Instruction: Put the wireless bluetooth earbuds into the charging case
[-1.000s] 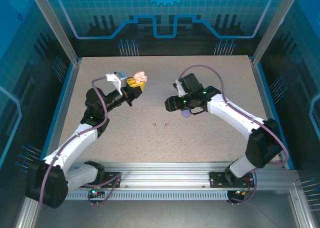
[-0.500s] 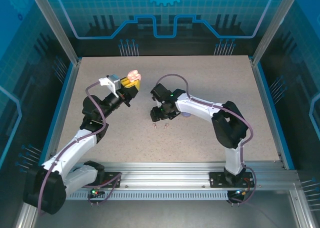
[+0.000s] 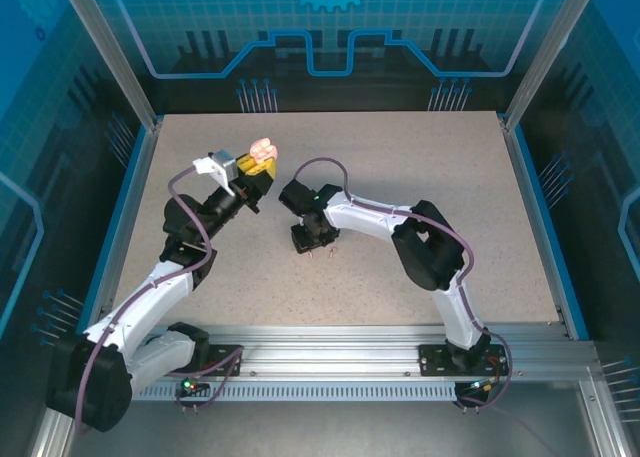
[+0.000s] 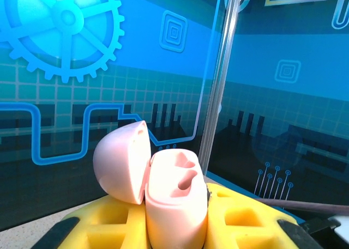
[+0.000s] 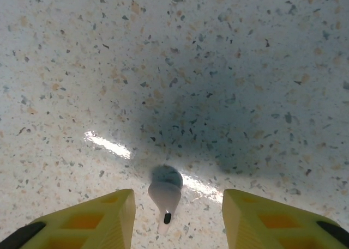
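One earbud (image 5: 165, 197) lay on the speckled table (image 5: 245, 69). It was pale, with a rounded, greyish head that was blurred and a short stem ending in a dark tip. This close to the lens its exact colour was hard to judge. It lay in the gap between the two yellow fingers (image 5: 87, 219) of the right gripper (image 5: 177, 205). The fingers stood apart with bare table showing on both sides of the bud, so they touched and gripped nothing. Only their tips were in frame, the rest being cut off at the lower edge.

The pink case (image 4: 174, 200) was held up off the table. Its lid (image 4: 122, 162) was swung open to one side, and two moulded hollows showed in the top of its body. The left gripper (image 4: 177, 219) was clamped tight on the lower part of the case, and its yellow pads hid the base. What lay deep inside the hollows could not be made out.

From above, the bud's spot was to the right of the case and nearer the arm bases. The bud still showed, at least in part, just below the dark body of the right wrist.
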